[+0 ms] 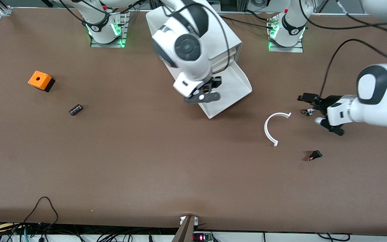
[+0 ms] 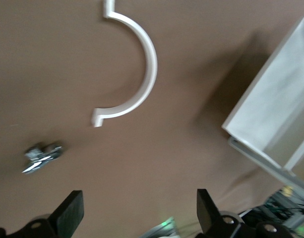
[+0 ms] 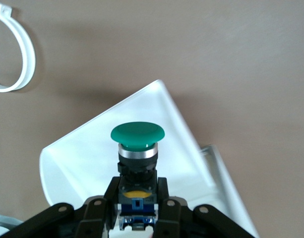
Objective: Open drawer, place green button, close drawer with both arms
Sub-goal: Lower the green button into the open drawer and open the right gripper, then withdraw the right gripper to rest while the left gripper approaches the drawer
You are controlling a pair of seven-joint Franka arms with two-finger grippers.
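Now, button [image 3: 137,136]: clamped between right gripper [image 3: 137,208] jaws, cap at 12 o'clock, over drawer [image 3: 87,158];
Left gripper [image 2: 137,213]: wide open, empty

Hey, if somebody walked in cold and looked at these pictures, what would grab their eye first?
Probably the green-capped button, pinched in the right gripper over the pulled-out drawer at the bottom of the white cabinet. Next, the white C-shaped strip lying on the table, with the left gripper open near it at the left arm's end. The orange cube stands out at the right arm's end of the table.
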